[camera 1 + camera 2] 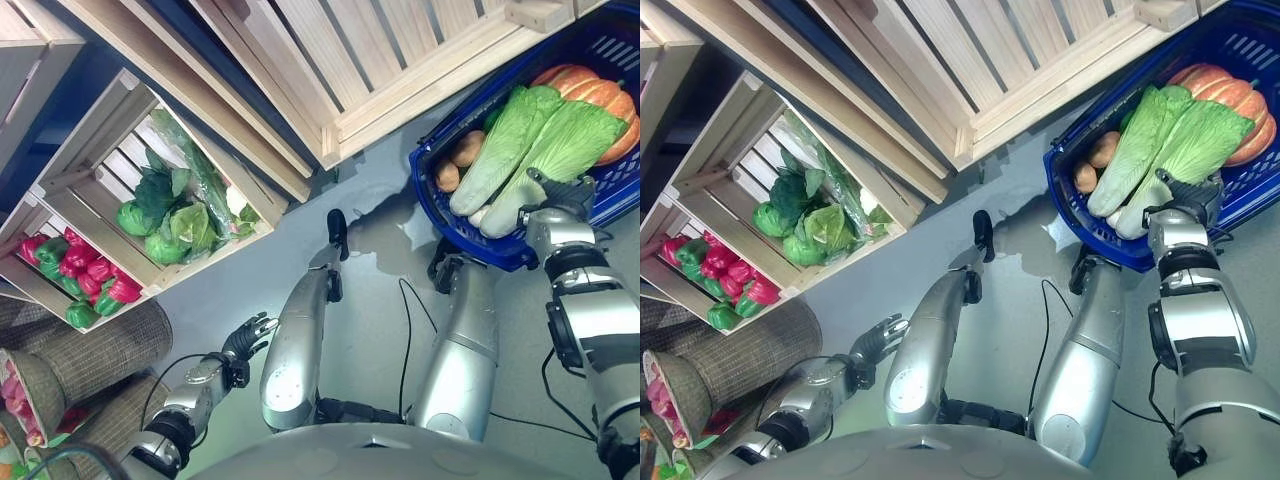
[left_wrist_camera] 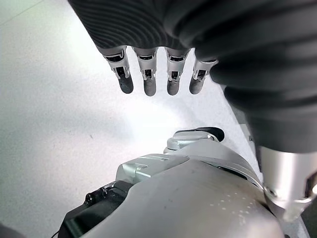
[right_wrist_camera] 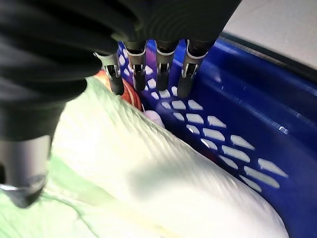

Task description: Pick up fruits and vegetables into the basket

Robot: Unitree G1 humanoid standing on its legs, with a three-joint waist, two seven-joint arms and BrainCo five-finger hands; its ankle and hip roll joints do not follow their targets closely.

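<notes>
Right hand fingers straight and loose over two cabbages in the blue basket at far right, beside pumpkin and potatoes, left hand relaxed, empty, above the floor, crate of greens and peppers far left

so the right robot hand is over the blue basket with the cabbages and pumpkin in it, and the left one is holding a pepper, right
Not quite. The left robot hand holds nothing: the left wrist view shows its fingers straight over bare floor. The rest stands: the right robot hand is over the blue basket with the cabbages and pumpkin.
</notes>
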